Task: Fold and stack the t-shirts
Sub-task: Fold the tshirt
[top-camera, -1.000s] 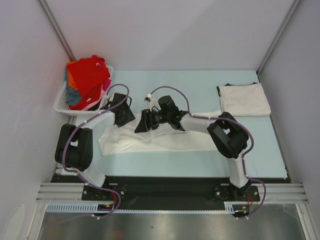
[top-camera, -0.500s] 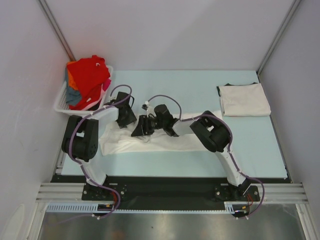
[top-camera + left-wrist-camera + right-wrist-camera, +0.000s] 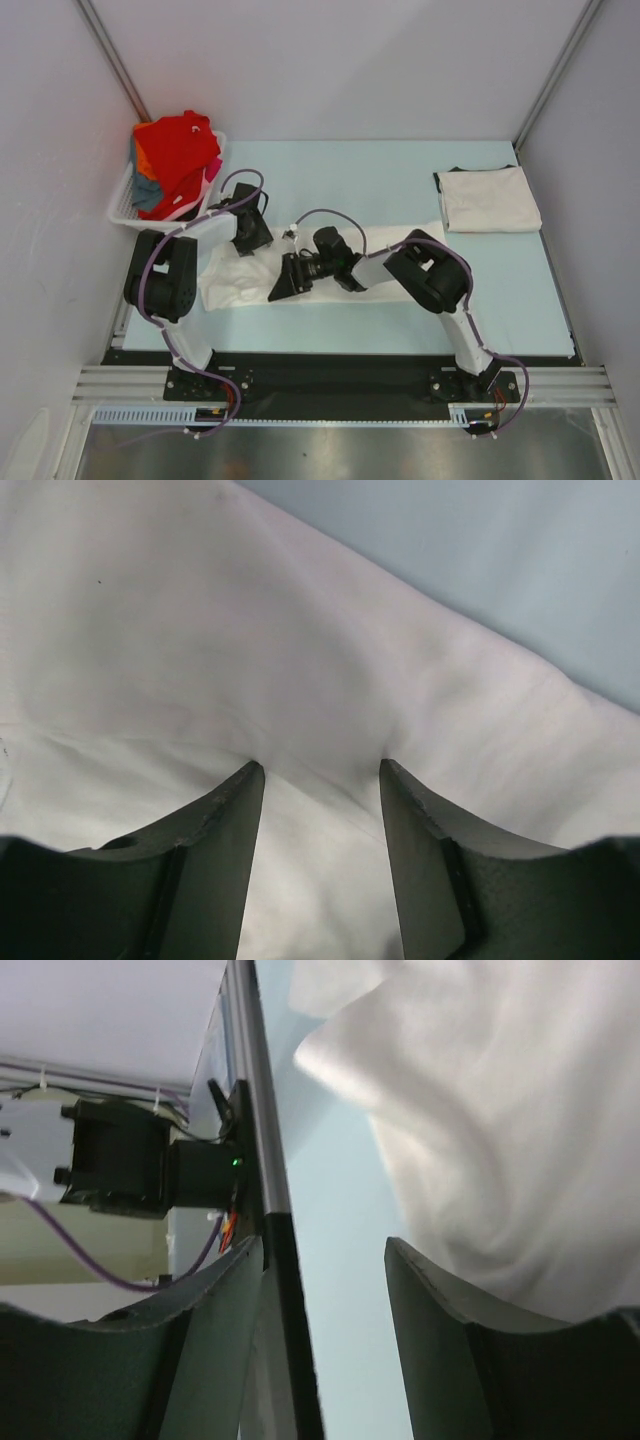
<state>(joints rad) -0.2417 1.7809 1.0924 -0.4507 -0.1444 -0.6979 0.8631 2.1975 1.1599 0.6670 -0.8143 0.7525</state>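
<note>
Top external view: the white t-shirt (image 3: 230, 288) is spread near the tabletop's (image 3: 400, 170) front-left edge, with bare surface beyond. Left gripper (image 3: 320, 767) and right gripper (image 3: 323, 1245) jaws are parted, clamping nothing; the right has been drawn nearer the front edge.

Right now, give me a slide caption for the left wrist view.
Left gripper, open, tips down on the white t-shirt; pale blue table beyond.

A white t-shirt (image 3: 232, 287) lies rumpled across the pale blue table (image 3: 400, 165). The left gripper (image 3: 250, 245) sits at its far edge and the right gripper (image 3: 283, 287) over its near part, though whether either grips cloth is unclear. A folded off-white t-shirt (image 3: 488, 198) lies far right.
</note>
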